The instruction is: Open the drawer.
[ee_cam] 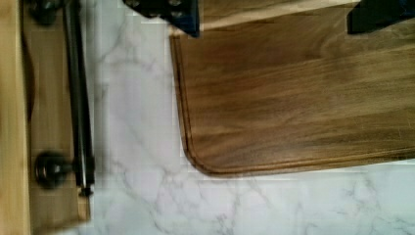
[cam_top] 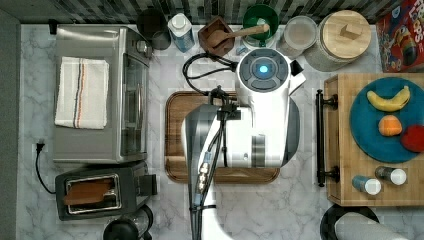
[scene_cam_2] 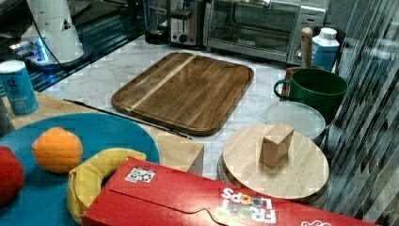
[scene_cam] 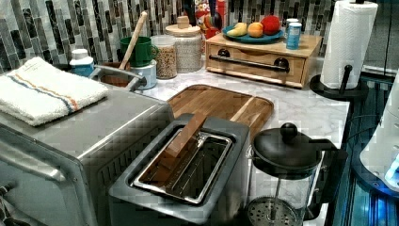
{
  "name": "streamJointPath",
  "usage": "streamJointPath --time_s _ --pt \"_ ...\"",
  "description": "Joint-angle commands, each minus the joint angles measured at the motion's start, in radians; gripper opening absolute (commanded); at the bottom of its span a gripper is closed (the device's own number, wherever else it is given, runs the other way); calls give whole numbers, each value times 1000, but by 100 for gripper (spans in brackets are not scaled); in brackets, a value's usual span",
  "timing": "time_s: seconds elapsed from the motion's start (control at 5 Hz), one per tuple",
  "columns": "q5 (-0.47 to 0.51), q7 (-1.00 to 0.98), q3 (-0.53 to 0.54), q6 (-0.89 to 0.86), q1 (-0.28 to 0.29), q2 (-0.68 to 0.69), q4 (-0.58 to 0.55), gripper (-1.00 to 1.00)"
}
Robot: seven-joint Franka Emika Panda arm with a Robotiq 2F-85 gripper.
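- Fingers point(ee_cam: 166, 12) of the gripper point(ee_cam: 274, 14) poke in at the upper edge of the wrist frame as two dark tips, well apart, so the jaws stand wide with nothing between them.
- Below them lies the board point(ee_cam: 303, 93), its rounded corner at mid-frame, on the marble counter point(ee_cam: 142, 122).
- At the far left of the wrist frame runs the drawer point(ee_cam: 49, 98) front, with its black handle point(ee_cam: 78, 98) on two round posts; drawer and board sit apart, with a strip of counter between.
- From the top view the arm point(cam_top: 260, 110) fills the centre, over the board's right half.
- At the top view's right edge stands the box point(cam_top: 350, 180); the drawer appears shut, its handle just left of the box.
- On the box sits a blue plate point(cam_top: 365, 135) with a banana point(cam_top: 389, 100) and an orange point(cam_top: 390, 125).
- In the upper right of the left view, the drawer front lies flush with the box.
- A toaster point(scene_cam: 188, 165) takes the lower middle of the left view.
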Motion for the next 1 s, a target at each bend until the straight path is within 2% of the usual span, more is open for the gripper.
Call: streamJointPath --time_s 0.2,0.4,0.6,1.0 --pt "-40 -266 -81 272 -93 -10 -212 100" --pt "-47 -330 -143 336 -59 6 -238 100" --pt "-63 -408 -138 297 -115 23 -186 100" --pt "-92 -448 -166 330 -122 48 -170 100"
